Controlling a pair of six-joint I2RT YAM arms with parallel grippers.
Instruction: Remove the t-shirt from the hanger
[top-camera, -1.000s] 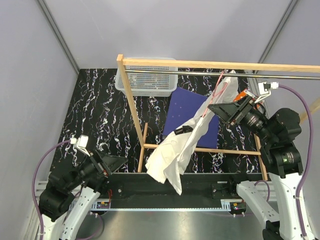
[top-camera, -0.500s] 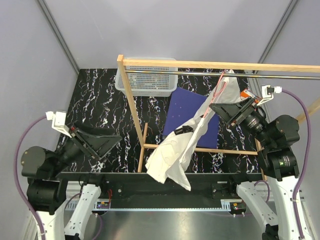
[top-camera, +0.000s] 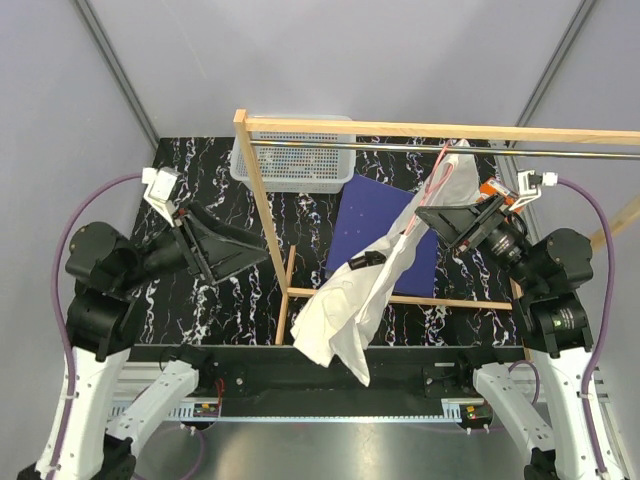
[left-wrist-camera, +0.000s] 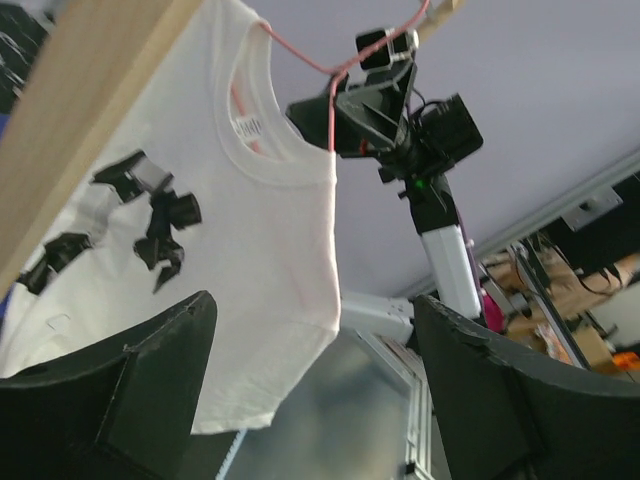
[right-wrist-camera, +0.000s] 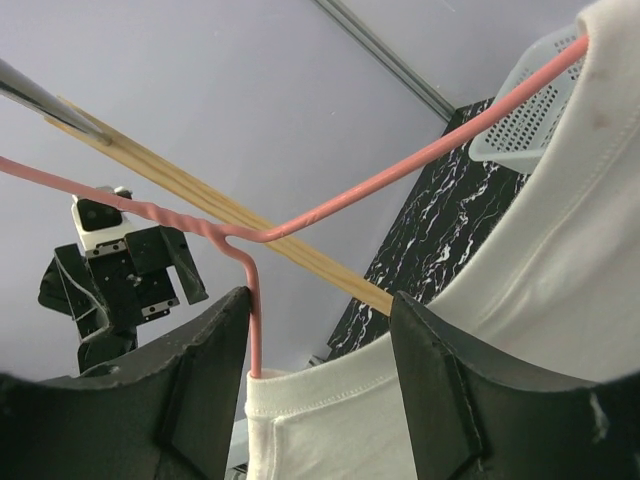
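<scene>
The white t-shirt (top-camera: 355, 295) hangs on the thin pink hanger (top-camera: 441, 176), which is hooked on the metal rod (top-camera: 400, 147). My right gripper (top-camera: 447, 222) is open at the shirt's collar. In the right wrist view the hanger (right-wrist-camera: 330, 205) has its wire stem beside the left finger (right-wrist-camera: 190, 400), and the collar of the t-shirt (right-wrist-camera: 480, 380) lies between the jaws. My left gripper (top-camera: 228, 255) is open and empty, left of the wooden post and apart from the shirt. The left wrist view shows the t-shirt (left-wrist-camera: 230, 250), the hanger (left-wrist-camera: 330, 95) and the open gripper (left-wrist-camera: 312, 315).
A wooden frame (top-camera: 265, 200) carries the rod. Its post stands between my left gripper and the shirt. A white basket (top-camera: 295, 160) sits at the back. A dark-blue sheet (top-camera: 375, 225) lies on the black marbled table (top-camera: 200, 200). An orange packet (top-camera: 497, 188) shows by my right wrist.
My left arm has risen and its gripper has swung right toward the wooden post. My right gripper has stayed at the collar. The shirt's lower edge has swayed slightly.
</scene>
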